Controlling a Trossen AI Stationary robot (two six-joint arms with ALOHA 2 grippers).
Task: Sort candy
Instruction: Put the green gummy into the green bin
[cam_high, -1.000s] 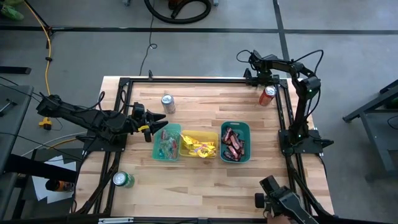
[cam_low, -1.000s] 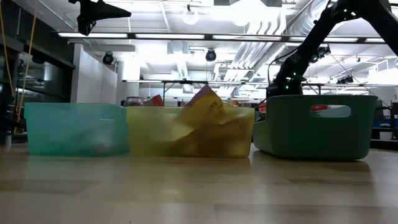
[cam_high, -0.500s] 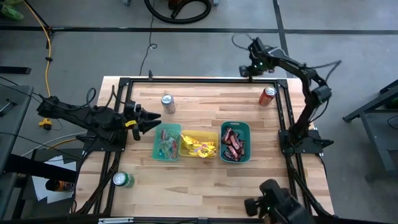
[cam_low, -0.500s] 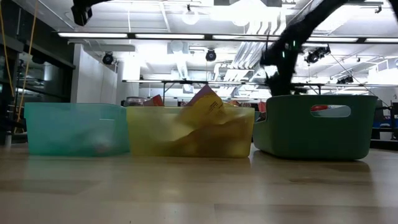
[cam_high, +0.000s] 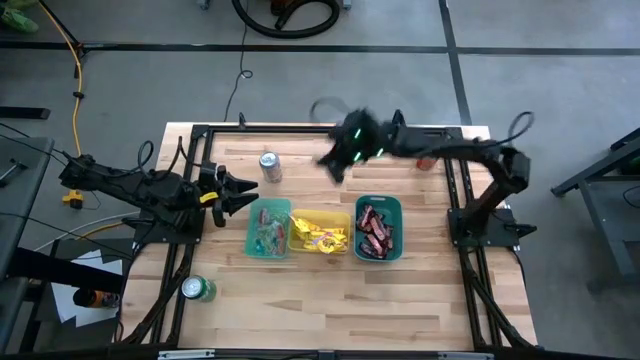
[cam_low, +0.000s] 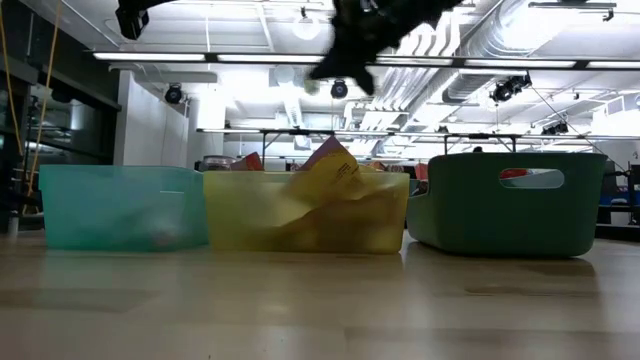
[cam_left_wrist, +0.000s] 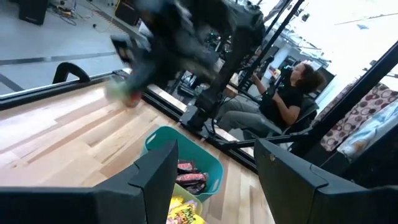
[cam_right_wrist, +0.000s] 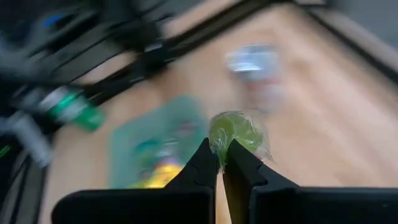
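Note:
My right gripper (cam_high: 335, 165), blurred, hangs above the far middle of the table, beyond the bins, and is shut on a small green candy in clear wrap (cam_right_wrist: 236, 132). My left gripper (cam_high: 245, 195) stands open and empty at the table's left, beside the pale teal bin (cam_high: 268, 228) of tiny mixed-colour pieces. The yellow bin (cam_high: 320, 232) holds yellow packets. The dark teal bin (cam_high: 378, 228) holds brown-and-red bars. All three stand in a row on the table. My right gripper pinches the green candy by the near edge of its wrap (cam_right_wrist: 225, 146) between its two fingertips (cam_right_wrist: 208, 158). The candy sticks out beyond the fingertips. It is lifted clear of the table.
A silver can (cam_high: 270, 166) stands at the far left of the table and a green can (cam_high: 197, 290) near the front left corner. A black frame (cam_high: 300, 129) runs along the table's edges. A seated person (cam_left_wrist: 292, 87) shows beyond the table.
My right arm has swung from the table's far right corner toward the left, across the far part of the table, and now reaches over its middle. My left gripper has hardly moved, and is still beside the pale teal bin.

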